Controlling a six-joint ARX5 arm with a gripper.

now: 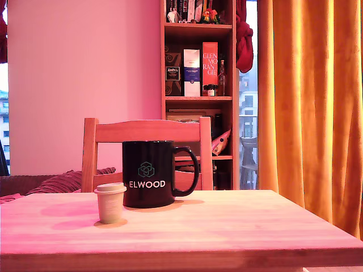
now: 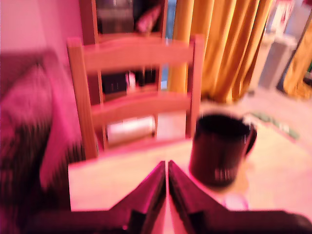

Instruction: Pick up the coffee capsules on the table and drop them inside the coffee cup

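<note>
Wood surface [image 1: 238,226] spreads wide under everything, with a slatted chair [image 1: 144,131] at its far edge. On it stands the black coffee cup [image 1: 148,173], handle toward the exterior view's right, and touching or just beside its near left foot sits the pale capsule [image 1: 110,202], upright on its narrow base, wide rim on top, so its long axis is vertical. My hand [image 2: 167,168] is absent from the exterior view; in the blurred wrist view its two fingers are pressed together, tips meeting with nothing between them. From there the cup lies just ahead and to one side, and a faint pale disc low beside the cup may be the capsule [image 2: 236,201]. I judge I must spread my fingers and come down over that rim.
</note>
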